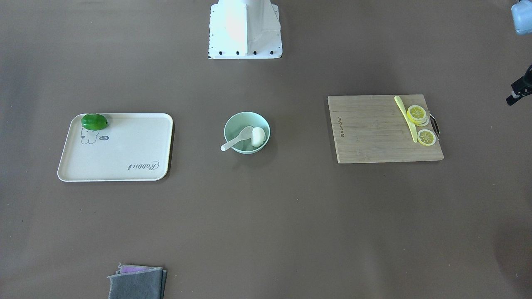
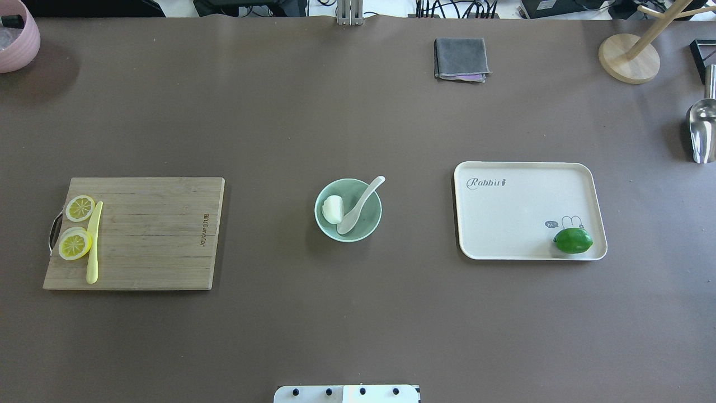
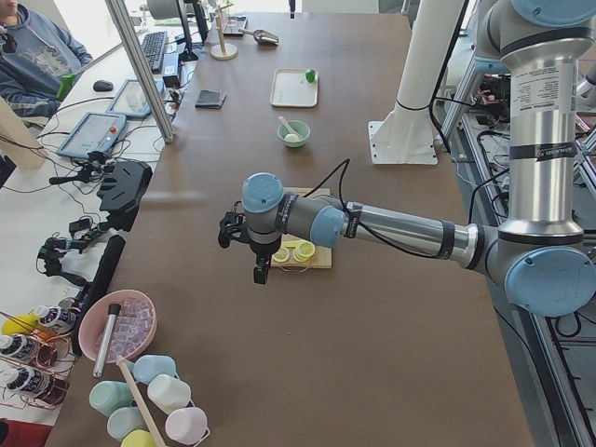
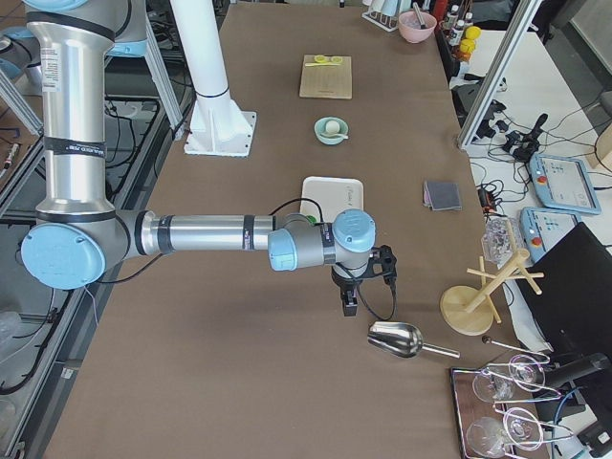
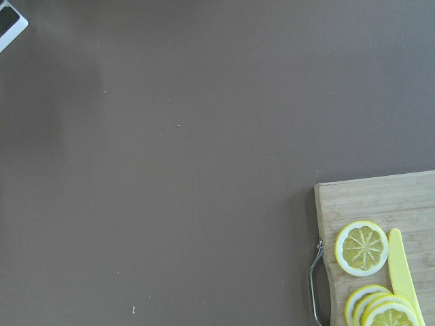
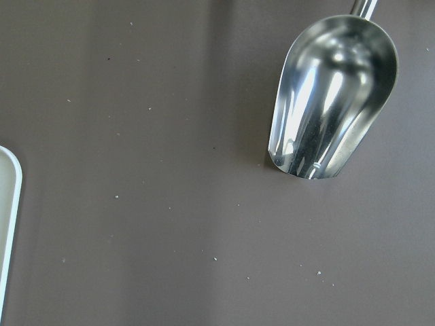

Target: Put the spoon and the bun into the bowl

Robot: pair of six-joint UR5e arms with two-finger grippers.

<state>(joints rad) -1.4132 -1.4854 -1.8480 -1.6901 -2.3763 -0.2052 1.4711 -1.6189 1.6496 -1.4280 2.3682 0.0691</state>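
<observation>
The pale mint-green bowl (image 2: 366,221) stands at the table's middle; it also shows in the front view (image 1: 241,122). The cream-white spoon (image 2: 361,202) lies in it, scoop down inside and handle over the rim (image 1: 236,139). The white bun (image 2: 332,209) (image 1: 258,136) sits in the bowl beside the scoop. My left gripper (image 3: 262,272) hangs above the table past the cutting board's handle end, far from the bowl. My right gripper (image 4: 349,302) hangs between the tray and a metal scoop. I cannot tell whether either gripper is open or shut.
A wooden cutting board (image 2: 151,235) with lemon slices (image 2: 75,244) and a yellow knife (image 2: 93,240) lies on my left. A cream tray (image 2: 520,212) with a green fruit (image 2: 573,240) lies on my right. A grey cloth (image 2: 460,59), metal scoop (image 2: 702,131) and wooden stand (image 2: 629,56) lie further off.
</observation>
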